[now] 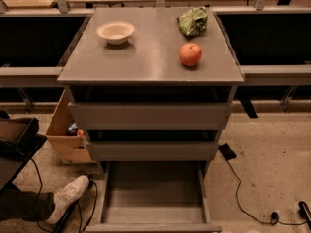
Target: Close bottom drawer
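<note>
The bottom drawer (pixel 153 194) of the grey cabinet is pulled far out toward me. Its shallow grey tray is empty, and its slim front panel (pixel 152 227) lies at the bottom edge of the camera view. The middle drawer front (pixel 151 150) and the taller top drawer front (pixel 149 114) stand above it, both pushed further in. My gripper is out of view; no part of the arm shows.
On the cabinet top (pixel 146 57) sit a white bowl (pixel 115 32), a red apple (pixel 190 54) and a green bag (pixel 193 21). A cardboard box (pixel 68 137) stands at the left. A person's white shoe (pixel 67 197) is near the drawer's left side. Cables (pixel 243 198) lie on the floor at the right.
</note>
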